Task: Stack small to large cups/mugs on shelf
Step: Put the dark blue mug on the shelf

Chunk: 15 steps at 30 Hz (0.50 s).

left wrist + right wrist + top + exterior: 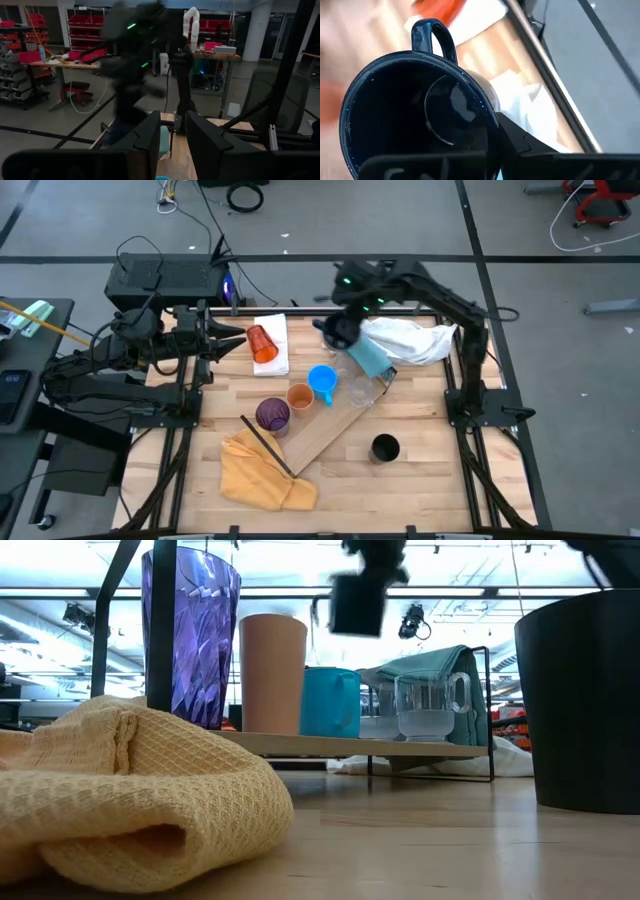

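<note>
Risking a drop: right gripper (492,150) pinching dark blue mug (415,107) by 1 rim edge, above shelf (330,432); left gripper (235,335) half-spread, idle.

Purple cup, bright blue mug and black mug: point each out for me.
purple cup (272,414), high view, on its open mouth.
bright blue mug (322,379), high view, inside its rim.
black mug (385,448), high view, on its dark opening.

We see a pale wood shelf (335,432), a waffle-weave yellow cloth (130,790), a faceted translucent purple cup (190,635) and a glossy speckled dark mug (415,105).
</note>
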Tool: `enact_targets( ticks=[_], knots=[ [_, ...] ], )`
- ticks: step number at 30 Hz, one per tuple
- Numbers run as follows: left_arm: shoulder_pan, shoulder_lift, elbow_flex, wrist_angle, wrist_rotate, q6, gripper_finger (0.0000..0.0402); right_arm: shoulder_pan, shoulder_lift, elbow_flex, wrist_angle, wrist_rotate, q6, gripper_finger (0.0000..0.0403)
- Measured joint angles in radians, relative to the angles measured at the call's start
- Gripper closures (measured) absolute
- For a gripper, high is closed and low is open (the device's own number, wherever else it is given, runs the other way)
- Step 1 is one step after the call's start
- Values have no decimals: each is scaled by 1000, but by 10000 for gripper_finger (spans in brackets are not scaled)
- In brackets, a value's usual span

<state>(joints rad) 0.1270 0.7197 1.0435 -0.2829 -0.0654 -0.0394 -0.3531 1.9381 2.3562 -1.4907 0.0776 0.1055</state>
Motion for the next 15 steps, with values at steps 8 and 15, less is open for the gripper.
enact_targets(
  ticks=[8, 15],
  knots=[
    [0, 0, 0, 0, 0, 2, 300, 236, -143, 0, -60, -100, -69, 385],
    [0, 0, 0, 0, 1, 0, 298, 467, -110, -23, -80, -106, -80, 385]
  ],
)
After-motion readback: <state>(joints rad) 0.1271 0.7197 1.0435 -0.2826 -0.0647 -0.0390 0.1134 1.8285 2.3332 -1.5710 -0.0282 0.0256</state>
